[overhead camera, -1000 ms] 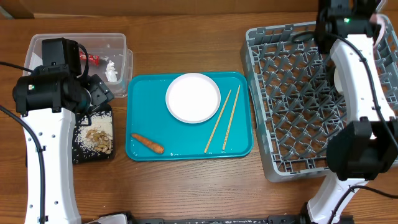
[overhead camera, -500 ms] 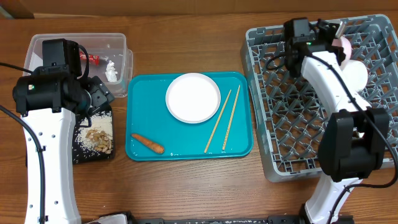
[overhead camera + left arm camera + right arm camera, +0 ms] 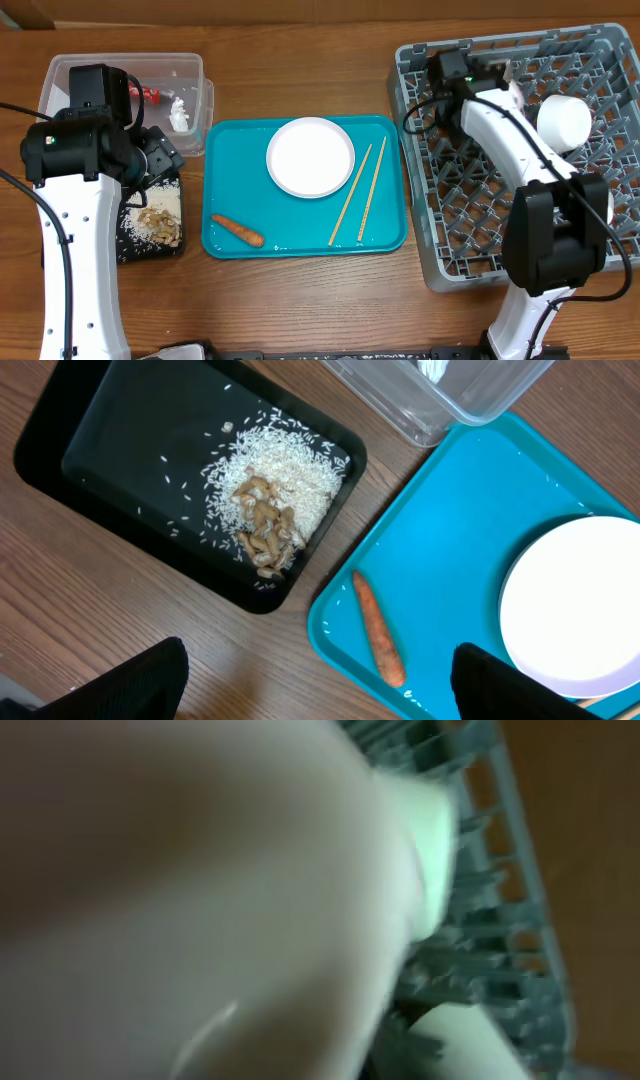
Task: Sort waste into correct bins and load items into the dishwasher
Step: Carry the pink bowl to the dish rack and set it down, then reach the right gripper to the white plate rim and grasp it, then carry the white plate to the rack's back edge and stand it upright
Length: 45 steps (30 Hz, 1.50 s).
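Note:
My left gripper [image 3: 152,158] [image 3: 325,705] is open and empty, above the black tray's [image 3: 133,252] [image 3: 110,450] back edge. The tray holds beige scraps [image 3: 160,222] [image 3: 265,525] and rice. The carrot [image 3: 238,231] [image 3: 378,630], white plate [image 3: 311,157] [image 3: 580,610] and two chopsticks [image 3: 352,193] lie on the teal tray [image 3: 230,150]. The clear tub [image 3: 190,65] holds the red wrapper [image 3: 148,94] and tissue [image 3: 180,112]. My right gripper [image 3: 500,72] is over the grey rack's [image 3: 470,220] back left. A blurred pale-pink bowl [image 3: 200,900] fills its view and hides the fingers. A white bowl [image 3: 563,120] sits in the rack.
The teal tray [image 3: 450,530] lies between the black tray and the rack. The clear tub's corner [image 3: 440,400] is just behind the teal tray. The rack's upright pegs stand all around my right gripper. Bare wooden table runs along the front.
My right arm has swung left along the back of the rack, from its far right corner to its back left, with the pale bowl. The left arm has not moved.

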Tool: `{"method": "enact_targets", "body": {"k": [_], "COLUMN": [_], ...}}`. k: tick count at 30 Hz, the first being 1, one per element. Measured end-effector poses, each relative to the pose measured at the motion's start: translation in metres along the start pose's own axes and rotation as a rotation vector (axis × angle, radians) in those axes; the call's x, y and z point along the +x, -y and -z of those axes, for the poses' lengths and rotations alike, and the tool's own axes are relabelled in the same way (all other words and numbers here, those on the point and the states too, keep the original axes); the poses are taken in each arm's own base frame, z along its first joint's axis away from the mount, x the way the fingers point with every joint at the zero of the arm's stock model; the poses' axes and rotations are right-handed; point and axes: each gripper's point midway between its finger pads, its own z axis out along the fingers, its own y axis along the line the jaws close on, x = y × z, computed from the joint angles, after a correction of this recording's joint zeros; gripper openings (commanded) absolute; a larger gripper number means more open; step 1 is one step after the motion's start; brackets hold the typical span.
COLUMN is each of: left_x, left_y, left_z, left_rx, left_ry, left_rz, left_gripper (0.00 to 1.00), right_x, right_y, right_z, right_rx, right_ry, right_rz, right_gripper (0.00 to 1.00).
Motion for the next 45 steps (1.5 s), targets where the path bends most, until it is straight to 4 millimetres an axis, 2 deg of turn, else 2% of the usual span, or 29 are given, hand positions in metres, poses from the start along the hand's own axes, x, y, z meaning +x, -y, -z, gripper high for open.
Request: {"method": "enact_targets", "body": {"k": [3,5,6,7,8,10,12,14,15,18,20,23,24,26,27,28,31,35,36,38,40,42,45], "left_x": [0.000,-0.001,0.000,0.000,0.000,-0.001,-0.001,-0.001,0.000,0.000,0.000,0.000,0.000,0.000,0.000,0.000,0.000,0.000,0.000,0.000,0.000,0.000,0.001], "left_y": [0.000,0.000,0.000,0.000,0.000,0.000,0.000,0.000,0.001,0.001,0.001,0.001,0.001,0.001,0.001,0.002,0.001,0.001,0.002,0.002,0.002,0.002,0.002], "left_z": [0.000,0.000,0.000,0.000,0.000,0.000,0.000,0.000,0.000,0.000,0.000,0.000,0.000,0.000,0.000,0.000,0.000,0.000,0.000,0.000,0.000,0.000,0.000], "left_rx": [0.001,0.001,0.001,0.001,0.001,0.001,0.001,0.001,0.002,0.005,0.005,0.008,0.008,0.008,0.008,0.008,0.008,0.008,0.008,0.008,0.009,0.009,0.011], "left_ry": [0.002,0.002,0.002,0.002,0.002,0.002,0.002,0.002,0.002,0.000,0.000,-0.002,-0.002,-0.002,-0.002,-0.002,-0.002,-0.002,-0.002,-0.002,-0.003,-0.003,-0.004], "left_rz": [0.000,0.000,0.000,0.000,0.000,0.000,0.000,0.000,0.000,0.000,0.000,0.000,0.000,0.000,0.000,0.000,0.000,0.000,0.000,0.000,0.000,0.000,0.000], "left_gripper": [0.86,0.86,0.86,0.87,0.87,0.87,0.87,0.87,0.87,0.87,0.87,0.87,0.87,0.87,0.87,0.87,0.87,0.87,0.87,0.87,0.87,0.87,0.87], "right_x": [0.019,0.025,0.023,0.010,-0.002,-0.027,-0.060,-0.073,-0.074,-0.068,-0.054,-0.039,-0.027,-0.018,-0.007,-0.002,0.015,0.037,0.045,0.054,0.064,0.067,0.067], "right_y": [-0.023,-0.028,-0.028,-0.026,-0.025,-0.018,-0.010,-0.014,-0.023,-0.051,-0.076,-0.104,-0.127,-0.143,-0.164,-0.174,-0.207,-0.234,-0.243,-0.251,-0.255,-0.257,-0.256], "right_z": [0.005,0.008,0.013,0.027,0.039,0.072,0.124,0.161,0.178,0.204,0.221,0.233,0.237,0.236,0.228,0.221,0.186,0.152,0.144,0.135,0.128,0.125,0.126], "right_rx": [-0.122,-0.164,-0.185,-0.240,-0.276,-0.378,-0.559,-0.729,-0.830,-0.995,-1.078,-1.130,-1.148,-1.151,-1.141,-1.131,-1.088,-1.054,-1.052,-1.054,-1.049,-1.043,-1.047], "right_ry": [-0.079,-0.114,-0.114,-0.083,-0.049,0.033,0.157,0.222,0.237,0.245,0.224,0.201,0.176,0.152,0.116,0.090,-0.008,-0.111,-0.145,-0.184,-0.221,-0.234,-0.244], "right_rz": [0.045,0.054,0.051,0.037,0.028,0.004,-0.054,-0.064,-0.042,0.024,0.097,0.179,0.235,0.272,0.312,0.329,0.368,0.403,0.414,0.428,0.444,0.444,0.442], "right_gripper": [0.30,0.32,0.38,0.53,0.58,0.60,0.60,0.60,0.60,0.60,0.60,0.60,0.60,0.60,0.61,0.60,0.60,0.59,0.56,0.41,0.20,0.04,0.04]}}
